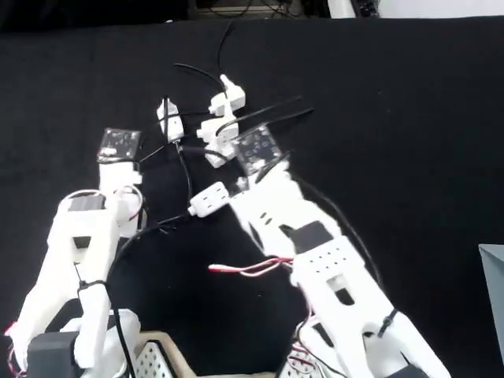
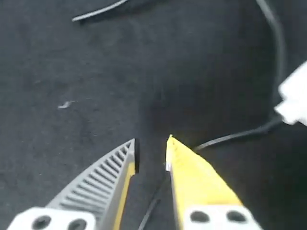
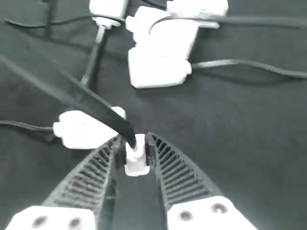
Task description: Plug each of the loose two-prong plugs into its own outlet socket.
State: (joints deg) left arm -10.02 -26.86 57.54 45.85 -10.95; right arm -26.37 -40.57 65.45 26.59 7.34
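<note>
In the right wrist view my right gripper [image 3: 135,152] is shut on a small white two-prong plug [image 3: 135,160] whose black cord runs off to one side. Just beyond it lies a white outlet block [image 3: 162,50], with another white outlet block beside the fingers. The high view shows the cluster of white plugs and sockets [image 1: 218,126] at mid-table, ahead of the right arm. My left gripper [image 2: 151,149] hangs open over bare black cloth with nothing between its fingers. A black cord [image 2: 230,136] passes under it, and a white outlet block lies off to its side.
A black cloth [image 1: 394,118] covers the table. Black cords [image 1: 197,75] trail among the plugs. One white outlet block lies apart, close to the right arm. A red and white wire [image 1: 248,269] hangs from that arm. A grey object [image 1: 493,272] sits at the right edge.
</note>
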